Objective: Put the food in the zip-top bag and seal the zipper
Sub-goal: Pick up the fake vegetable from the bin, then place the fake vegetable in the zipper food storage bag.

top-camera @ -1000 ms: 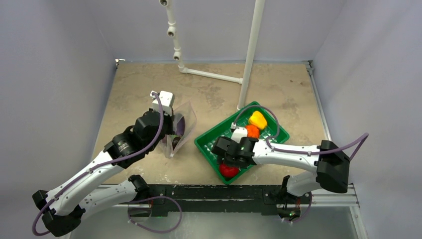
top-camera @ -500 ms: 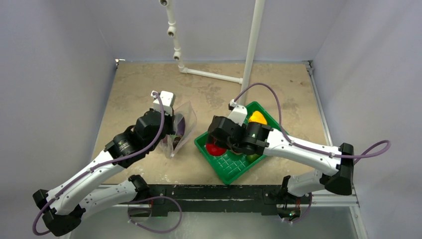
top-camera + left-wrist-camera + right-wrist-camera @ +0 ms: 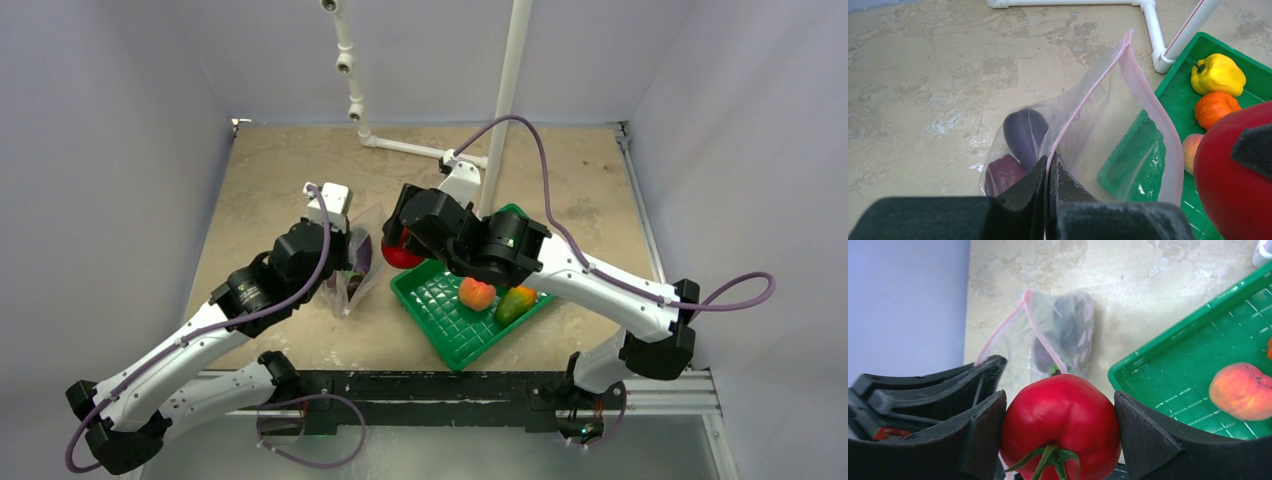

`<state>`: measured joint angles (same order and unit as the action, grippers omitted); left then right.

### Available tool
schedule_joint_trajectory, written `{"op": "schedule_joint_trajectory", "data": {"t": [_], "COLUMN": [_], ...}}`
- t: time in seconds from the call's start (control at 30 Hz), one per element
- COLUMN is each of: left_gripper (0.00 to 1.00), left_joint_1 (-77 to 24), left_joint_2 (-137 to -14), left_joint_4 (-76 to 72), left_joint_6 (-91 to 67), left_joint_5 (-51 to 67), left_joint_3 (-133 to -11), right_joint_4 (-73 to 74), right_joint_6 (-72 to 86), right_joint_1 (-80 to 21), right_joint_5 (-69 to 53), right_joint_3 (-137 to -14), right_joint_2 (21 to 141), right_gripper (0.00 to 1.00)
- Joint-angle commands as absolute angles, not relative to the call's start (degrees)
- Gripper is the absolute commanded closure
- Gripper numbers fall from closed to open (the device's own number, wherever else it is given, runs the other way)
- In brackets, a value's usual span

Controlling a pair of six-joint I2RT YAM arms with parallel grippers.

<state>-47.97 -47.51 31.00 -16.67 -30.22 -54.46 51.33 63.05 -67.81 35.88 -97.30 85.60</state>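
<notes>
The clear zip-top bag (image 3: 368, 252) stands on the table with its mouth open, and its pink zipper (image 3: 1149, 95) loops round the opening. My left gripper (image 3: 1048, 172) is shut on the near edge of that mouth. A purple eggplant (image 3: 1024, 131) lies inside the bag. My right gripper (image 3: 1060, 410) is shut on a red tomato (image 3: 1060, 425), held in the air just right of the bag (image 3: 1058, 335). The peach (image 3: 477, 293) and mango (image 3: 516, 302) lie in the green tray (image 3: 440, 312). The yellow pepper (image 3: 1218, 75) and orange fruit (image 3: 1217, 109) sit at its far end.
A white pipe frame (image 3: 505, 110) rises from the table behind the tray, with its foot pipes (image 3: 1154, 35) close to the bag's far end. Grey walls close in the table on three sides.
My right gripper lifted the tomato from the tray's near end and carried it left and away, up to the bag's mouth. The left gripper has stayed still.
</notes>
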Motion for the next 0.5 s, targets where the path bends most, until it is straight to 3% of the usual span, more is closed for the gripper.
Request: {"op": "schedule_joint_trajectory", "data": {"t": [0.0, 0.27, 0.47], "left_gripper": [1.0, 1.0, 1.0], "left_joint_1": [-47.61, -47.63, -47.58], "left_joint_2": [-47.11, -47.29, -47.12], "left_joint_4": [30.25, 30.24, 30.17], "left_joint_6": [-15.67, -15.66, -15.67], "left_joint_5": [-30.25, -30.06, -29.97], "left_joint_3": [-53.97, -53.95, -53.9], "right_joint_4": [47.1, 41.62, 39.68], "right_joint_6": [58.77, 55.74, 55.28], "right_joint_1": [-67.94, -67.94, -67.79], "right_joint_5": [37.47, 35.77, 34.87], "right_joint_3": [-101.35, -104.28, -104.94], "right_joint_2": [86.83, 91.37, 94.29], "right_gripper": [0.85, 0.84, 0.76]}}
